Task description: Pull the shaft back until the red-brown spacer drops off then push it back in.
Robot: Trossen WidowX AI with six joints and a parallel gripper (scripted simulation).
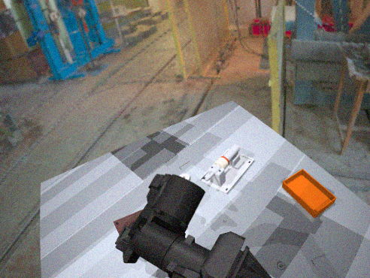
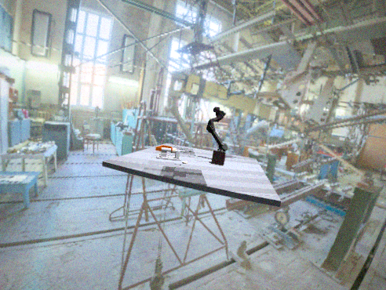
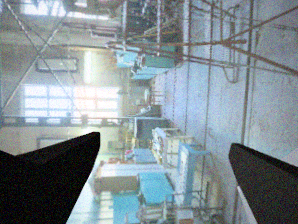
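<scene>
A white fixture plate [image 1: 238,178] carries a pale shaft assembly, with a white cylindrical part [image 1: 232,152] at its far end. A thin orange-red ring [image 1: 225,159], which looks like the red-brown spacer, sits around the shaft line beside a cream section [image 1: 221,164]. The near end of the assembly is too small to read. The fixture [image 2: 169,156] is tiny in the exterior view. My gripper [image 3: 165,144] is wide open with nothing between its fingers. The raised arm holds it high above the table, away from the fixture; its fingertips are not discernible in the top and exterior views.
An orange tray [image 1: 324,207] [image 2: 164,147] stands on the table near the fixture. A small white round thing [image 1: 185,176] [image 2: 184,161] lies on the table beside the fixture, partly hidden by the arm in the top view. The arm's dark red base [image 2: 218,157] stands on the table.
</scene>
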